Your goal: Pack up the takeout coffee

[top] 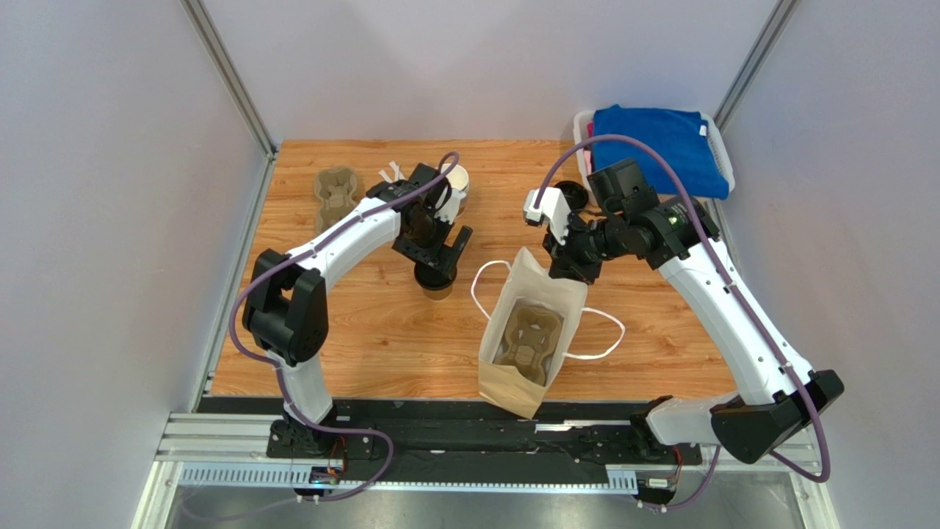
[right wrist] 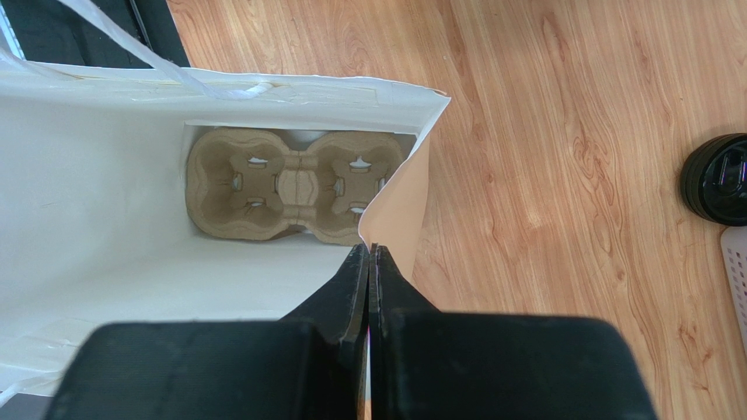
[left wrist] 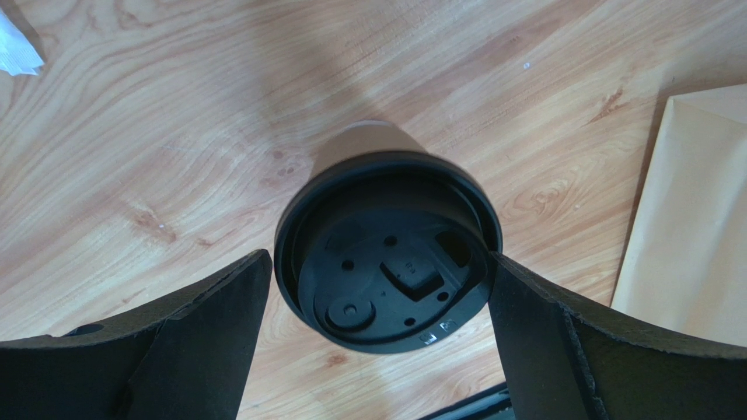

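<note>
A paper bag (top: 530,342) stands open on the wooden surface (top: 375,320), a pulp cup carrier (right wrist: 294,184) at its bottom; the right gripper (right wrist: 368,262) pinches its rim. Farther back, the left gripper (left wrist: 377,289), fingers apart, straddles the lidded takeout coffee (left wrist: 388,254).

My arms (top: 342,237) are white shells with chunky black joints, and a purple cable (top: 651,154) loops along each one. Grippers (left wrist: 377,306) are matte black, with wide flat fingers (right wrist: 351,289).
</note>
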Action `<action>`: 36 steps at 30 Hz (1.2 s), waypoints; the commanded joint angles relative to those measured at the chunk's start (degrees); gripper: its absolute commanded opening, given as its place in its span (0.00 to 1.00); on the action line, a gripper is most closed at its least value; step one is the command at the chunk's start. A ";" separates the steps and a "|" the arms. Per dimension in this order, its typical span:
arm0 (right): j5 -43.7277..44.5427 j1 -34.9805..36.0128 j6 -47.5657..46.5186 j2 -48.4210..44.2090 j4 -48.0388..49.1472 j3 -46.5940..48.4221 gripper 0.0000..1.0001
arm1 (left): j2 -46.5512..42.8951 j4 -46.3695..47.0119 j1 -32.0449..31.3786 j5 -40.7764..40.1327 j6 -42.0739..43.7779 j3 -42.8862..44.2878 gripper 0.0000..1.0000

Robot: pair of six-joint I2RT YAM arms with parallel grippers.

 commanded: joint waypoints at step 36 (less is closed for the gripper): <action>-0.28 -0.73 4.85 -0.27 2.53 1.83 0.03 | -12.50 -2.95 2.07 5.44 7.19 -2.41 0.50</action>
